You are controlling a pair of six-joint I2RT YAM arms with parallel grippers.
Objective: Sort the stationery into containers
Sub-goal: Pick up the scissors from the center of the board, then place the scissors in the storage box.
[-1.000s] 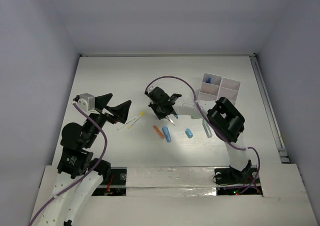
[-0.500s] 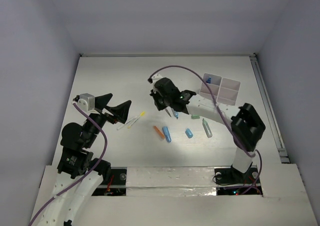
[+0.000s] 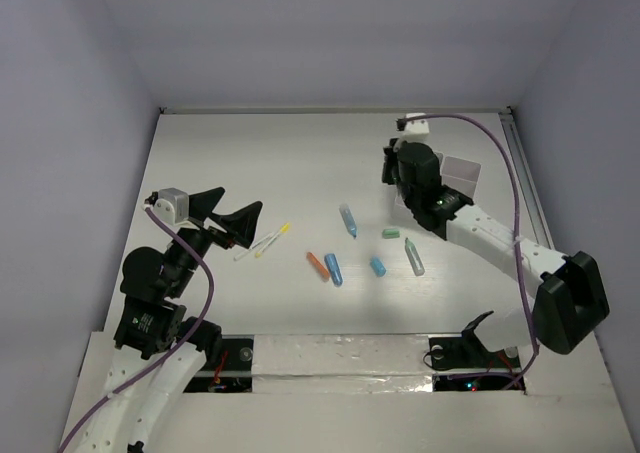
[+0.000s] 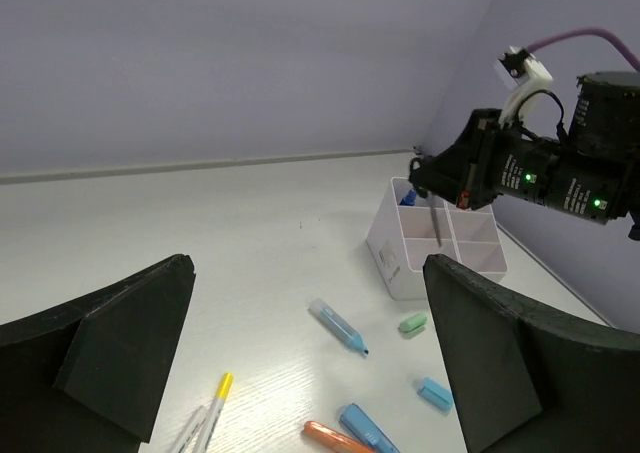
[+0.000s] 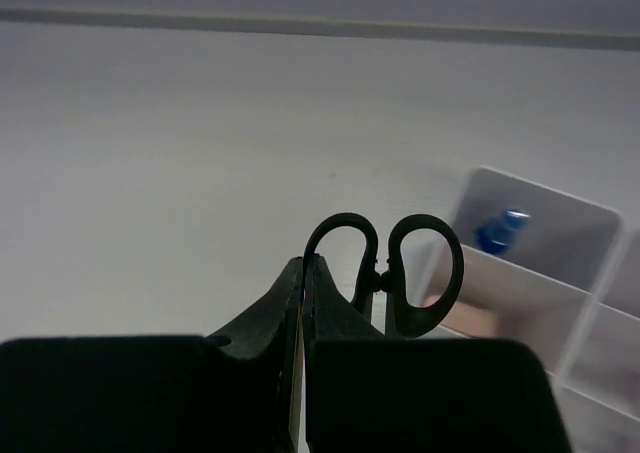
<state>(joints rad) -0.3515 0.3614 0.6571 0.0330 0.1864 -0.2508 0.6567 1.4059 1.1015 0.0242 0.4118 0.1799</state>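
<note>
Right arm (image 3: 480,231) stretches toward two o'clock, its jaws pinching black scissors (image 5: 385,273) blades-down above the white containers (image 4: 400,263). Left arm (image 3: 160,270) sits bent at nine o'clock, jaws spread wide.

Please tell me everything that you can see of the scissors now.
The scissors have two black oval handle loops, plastic by the look, and a thin dark blade part. They hang upright, loops up and blade pointing down over the white divided box. The shut right gripper pinches them near the handles, and nothing else visibly touches them. The top camera does not show them.
</note>
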